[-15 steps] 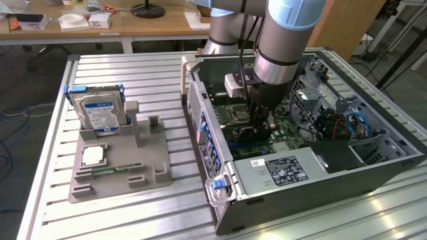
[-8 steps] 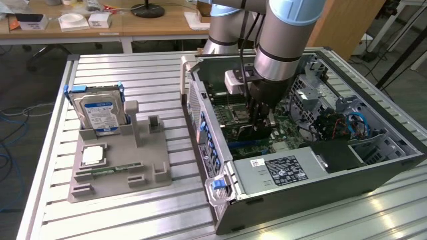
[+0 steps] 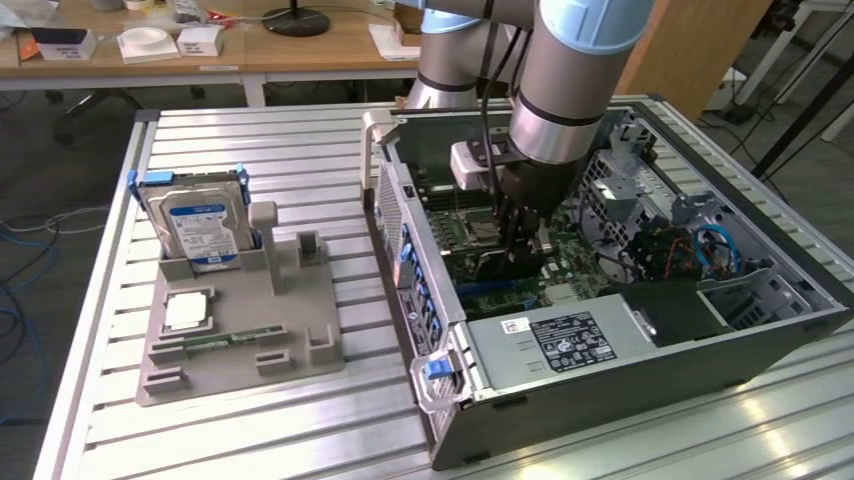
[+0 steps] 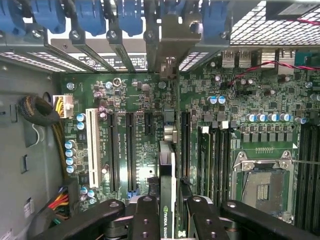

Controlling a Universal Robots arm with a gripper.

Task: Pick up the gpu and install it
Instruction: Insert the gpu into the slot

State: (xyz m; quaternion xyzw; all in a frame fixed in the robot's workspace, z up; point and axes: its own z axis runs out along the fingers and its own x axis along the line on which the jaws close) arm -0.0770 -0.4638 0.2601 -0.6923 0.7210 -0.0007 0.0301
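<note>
You see the gripper [image 4: 167,220] pinching the gpu [image 4: 168,190] by its edge; white "NVIDIA" letters read there. The card stands upright over the motherboard [image 4: 135,100] inside the computer case [image 3: 747,330]. Left of it, one white slot [image 4: 92,145].

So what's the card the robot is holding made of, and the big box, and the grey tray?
The gpu looks like a green-edged circuit board with a shiny metal end bracket. The computer case seems to be sheet metal, dull grey, with punched holes and folded edges. The tray is probably plastic: matte, uniform grey, with moulded blocky slots.
</note>
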